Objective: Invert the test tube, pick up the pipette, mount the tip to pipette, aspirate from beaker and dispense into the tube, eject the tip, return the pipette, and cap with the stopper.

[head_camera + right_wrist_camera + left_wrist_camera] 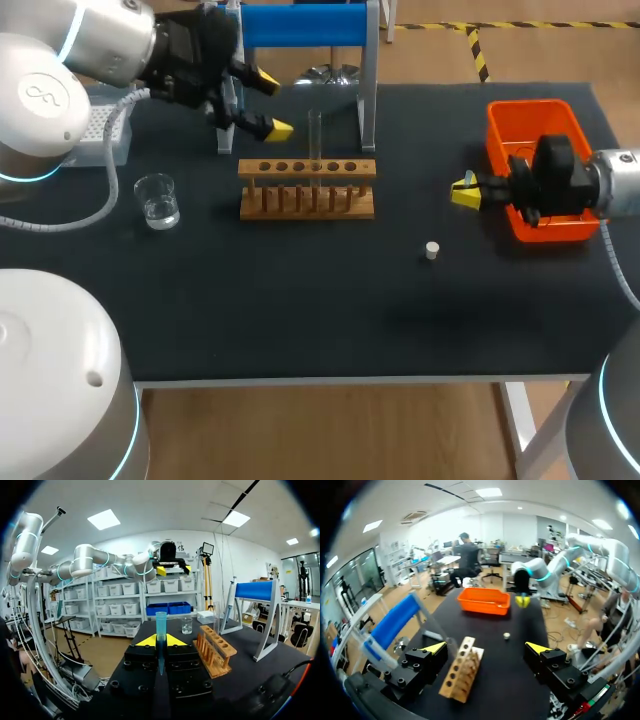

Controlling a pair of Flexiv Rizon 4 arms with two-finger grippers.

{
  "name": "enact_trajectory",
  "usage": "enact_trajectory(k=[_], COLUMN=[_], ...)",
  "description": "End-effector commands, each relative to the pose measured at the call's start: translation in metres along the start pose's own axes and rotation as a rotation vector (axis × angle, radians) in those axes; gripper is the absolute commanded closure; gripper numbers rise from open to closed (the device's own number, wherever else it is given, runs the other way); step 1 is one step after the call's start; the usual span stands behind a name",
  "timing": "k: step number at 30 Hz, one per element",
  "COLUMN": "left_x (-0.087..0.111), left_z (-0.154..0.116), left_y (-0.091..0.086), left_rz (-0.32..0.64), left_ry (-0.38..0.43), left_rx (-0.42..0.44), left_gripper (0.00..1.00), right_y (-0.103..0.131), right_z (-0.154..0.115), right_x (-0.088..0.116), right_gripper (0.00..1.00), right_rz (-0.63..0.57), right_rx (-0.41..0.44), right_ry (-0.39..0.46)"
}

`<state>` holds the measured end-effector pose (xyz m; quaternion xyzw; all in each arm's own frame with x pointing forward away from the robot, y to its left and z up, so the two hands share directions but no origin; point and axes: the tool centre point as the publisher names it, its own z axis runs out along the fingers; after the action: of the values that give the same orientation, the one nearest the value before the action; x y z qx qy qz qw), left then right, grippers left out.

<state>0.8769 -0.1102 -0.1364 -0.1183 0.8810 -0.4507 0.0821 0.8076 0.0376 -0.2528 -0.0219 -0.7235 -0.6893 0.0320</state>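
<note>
Two tools: left tool spread wide; right tool pinches blue tip.

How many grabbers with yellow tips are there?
2. The left gripper is open beside the blue stand. The right gripper is by the orange bin, shut on a blue tip.

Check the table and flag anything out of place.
Nothing spilled or tipped. The small white stopper lies loose on the table between the wooden rack and the orange bin; the test tube stands upright in the rack. The right gripper grips a blue tip.
</note>
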Motion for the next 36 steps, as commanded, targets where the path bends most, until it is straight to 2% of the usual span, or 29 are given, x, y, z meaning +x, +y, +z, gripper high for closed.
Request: enact_trajectory(k=[1,7,9,13,22,25,29,36], left_x=[-0.027,-0.078,-0.091,-0.114,-0.15,-0.162,-0.171,-0.188], left_z=[-0.015,-0.032,-0.032,-0.033,-0.017,-0.016,-0.014,-0.005], left_y=[0.018,0.021,0.02,0.023,0.03,0.034,0.035,0.038], left_rz=[-0.034,-0.082,-0.104,-0.146,-0.249,-0.318,-0.359,-0.386], left_ry=[-0.099,-0.307,-0.369,-0.442,-0.576,-0.654,-0.738,-0.806], left_rx=[0.03,0.059,0.045,0.061,0.06,0.066,0.073,0.102], left_gripper=[0.0,0.0,0.0,0.0,0.0,0.0,0.0,0.0], right_y=[0.0,0.0,0.0,0.0,0.0,0.0,0.0,0.0], right_z=[0.0,0.0,0.0,0.0,0.0,0.0,0.0,0.0], right_x=[0.001,0.001,0.001,0.001,0.001,0.001,0.001,0.001], right_gripper=[1.0,1.0,1.0,1.0,1.0,1.0,1.0,1.0], right_rz=[-0.001,-0.001,-0.001,-0.001,-0.001,-0.001,-0.001,-0.001], right_rx=[0.001,0.001,0.001,0.001,0.001,0.001,0.001,0.001], right_ry=[-0.001,-0.001,-0.001,-0.001,-0.001,-0.001,-0.001,-0.001])
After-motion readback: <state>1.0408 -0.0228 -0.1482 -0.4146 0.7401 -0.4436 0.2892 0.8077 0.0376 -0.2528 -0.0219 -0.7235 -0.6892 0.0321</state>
